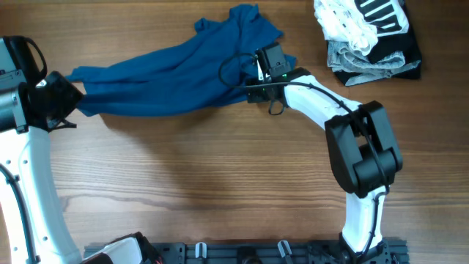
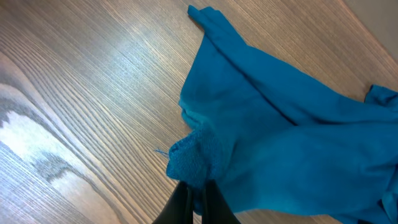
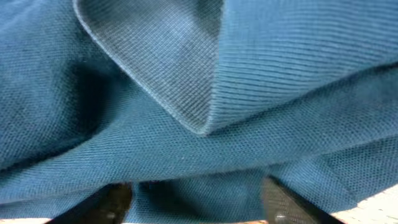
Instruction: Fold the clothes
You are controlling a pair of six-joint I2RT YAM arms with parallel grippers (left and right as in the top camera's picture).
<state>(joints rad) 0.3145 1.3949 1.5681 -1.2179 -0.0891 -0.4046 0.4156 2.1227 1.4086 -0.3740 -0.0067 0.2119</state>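
On the wooden table point(image 1: 220, 183), pinches a bunched edge of the limp, light clothes point(image 1: 161, 73) in the left gripper point(image 2: 194, 194), holds the right gripper point(image 3: 199, 202) open against them, probably wants hem corners.

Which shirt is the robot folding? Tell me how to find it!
Look at the wooden table, along its far edge. The big wrinkled shirt stretched across the left and middle is it. It is plain deep blue, unlike the white, striped, grey and black pile in the far right corner.
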